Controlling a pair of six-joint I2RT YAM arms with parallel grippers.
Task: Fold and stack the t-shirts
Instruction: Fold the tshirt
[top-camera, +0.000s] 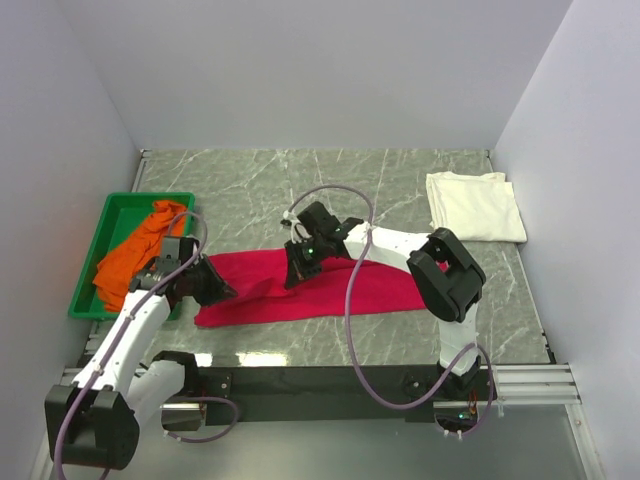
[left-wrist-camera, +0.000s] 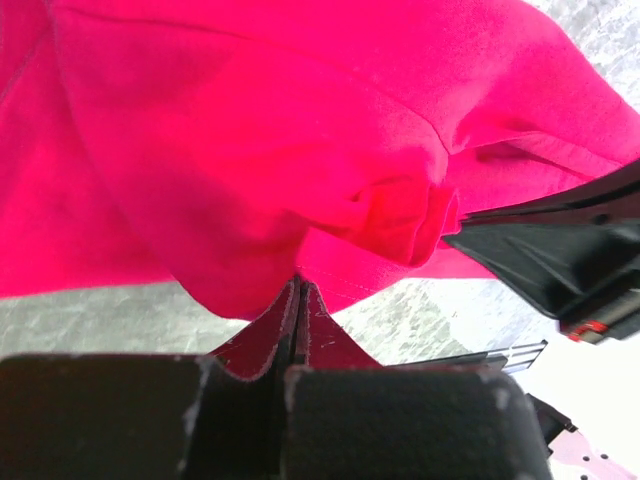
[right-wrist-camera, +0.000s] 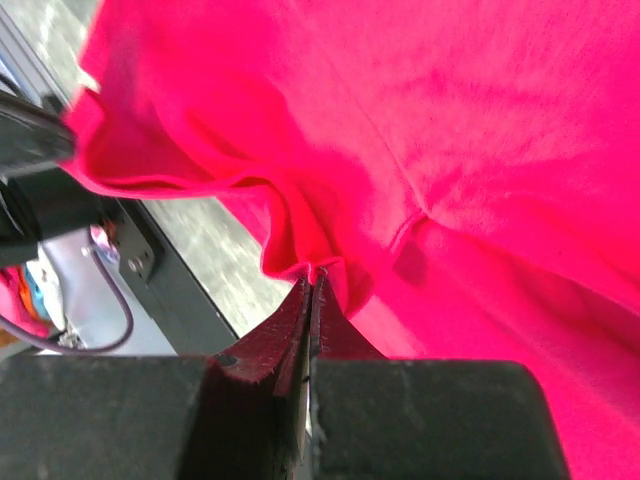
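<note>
Along the bottom edge of the overhead view, both arm bases sit on the black rail at the near side of the desk (top-camera: 300, 175), a grey-green marbled surface.

- Lower left: the left claw (top-camera: 215, 290) is at the left end of the crimson t-shirt (top-camera: 320, 285). In the left wrist view the fingers (left-wrist-camera: 298, 300) are pressed together with no gap, and a pinch of red hem is caught at their tips. The cloth (left-wrist-camera: 250, 150) bunches and rises from that pinch.
- Centre of frame: the crimson t-shirt lies as a long, narrow band running left to right across the near half of the desk. Its right end is flat, and its left part is rumpled.
- Just above the band's middle: the right claw (top-camera: 297, 268) points down at the middle of the shirt's width. In the right wrist view it is clamped tight on a small red fold (right-wrist-camera: 312, 272), with shirt (right-wrist-camera: 450, 150) filling most of the frame.
- Left side, further up: the green bin (top-camera: 90, 262) holds the orange t-shirt (top-camera: 140, 245), which is crumpled, with one part draped over the right rim.
- Upper right: the cream t-shirt (top-camera: 475, 205) is folded into a neat rectangle, flat on the desk, well apart from the red one.
</note>
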